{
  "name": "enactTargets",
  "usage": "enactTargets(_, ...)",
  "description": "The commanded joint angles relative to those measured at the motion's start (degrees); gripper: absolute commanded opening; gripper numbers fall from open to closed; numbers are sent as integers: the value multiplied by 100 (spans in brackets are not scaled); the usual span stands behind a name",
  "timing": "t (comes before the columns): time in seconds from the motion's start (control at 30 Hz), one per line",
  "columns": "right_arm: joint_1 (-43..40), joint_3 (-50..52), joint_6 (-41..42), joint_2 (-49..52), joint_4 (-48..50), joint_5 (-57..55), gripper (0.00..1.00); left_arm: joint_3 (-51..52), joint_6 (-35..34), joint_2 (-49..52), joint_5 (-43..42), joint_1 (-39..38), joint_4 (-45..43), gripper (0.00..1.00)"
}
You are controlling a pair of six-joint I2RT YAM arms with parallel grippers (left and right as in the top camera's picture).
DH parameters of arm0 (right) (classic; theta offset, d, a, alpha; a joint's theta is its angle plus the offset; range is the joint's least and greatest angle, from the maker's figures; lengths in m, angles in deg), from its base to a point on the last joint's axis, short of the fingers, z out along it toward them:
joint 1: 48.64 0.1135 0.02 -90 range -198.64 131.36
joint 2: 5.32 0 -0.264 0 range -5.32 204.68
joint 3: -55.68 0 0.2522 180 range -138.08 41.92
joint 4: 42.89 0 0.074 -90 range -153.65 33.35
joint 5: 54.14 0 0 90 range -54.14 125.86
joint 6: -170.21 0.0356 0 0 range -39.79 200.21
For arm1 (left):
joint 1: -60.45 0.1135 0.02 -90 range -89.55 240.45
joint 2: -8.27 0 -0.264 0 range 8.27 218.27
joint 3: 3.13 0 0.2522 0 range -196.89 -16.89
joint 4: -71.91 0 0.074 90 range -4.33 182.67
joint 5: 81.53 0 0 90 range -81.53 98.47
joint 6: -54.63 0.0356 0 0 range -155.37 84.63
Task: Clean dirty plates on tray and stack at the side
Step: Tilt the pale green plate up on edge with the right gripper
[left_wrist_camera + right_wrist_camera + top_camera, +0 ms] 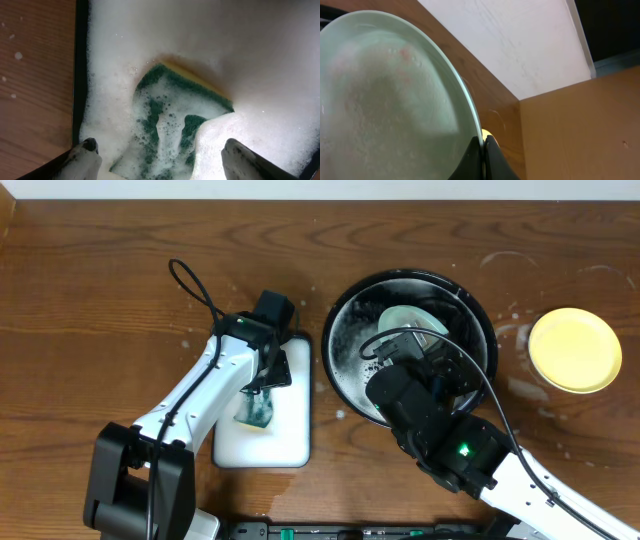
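Note:
Above the round black tray point(345, 315) is a pale mint-green plate point(410, 320), tilted up on edge. My right gripper point(483, 146) is shut on that plate's rim; the plate point(385, 100) fills the left half of the right wrist view, foamy with faint red smears. A yellow plate point(574, 349) lies on the wood at the right, among whitish streaks. My left gripper point(157, 152) is open, its foamy fingers either side of a green-and-yellow sponge point(170, 120) lying in suds. In the overhead view the left gripper point(262, 380) is over the sponge point(251, 410). A third plate is not visible.
The sponge lies in a black rectangular tray point(285, 435) full of white foam, left of the round black tray. Soapy streaks point(520, 385) mark the wood between the round black tray and the yellow plate. The table's far edge meets a white wall.

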State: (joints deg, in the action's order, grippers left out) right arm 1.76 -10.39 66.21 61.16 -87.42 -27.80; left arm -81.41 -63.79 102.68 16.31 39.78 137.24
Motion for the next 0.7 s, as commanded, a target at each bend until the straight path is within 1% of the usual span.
enactTargets(0.0, 46, -31, -44, -57, 20, -258, 1, 22, 31, 0, 9, 20, 15, 81)
enactTargets(0.4, 44, -31, -42, -57, 37, -750, 1, 22, 31, 0, 9, 20, 15, 81)
enactTargets(0.67, 44, -31, -39, -57, 39, -745, 1, 22, 31, 0, 9, 20, 15, 81)
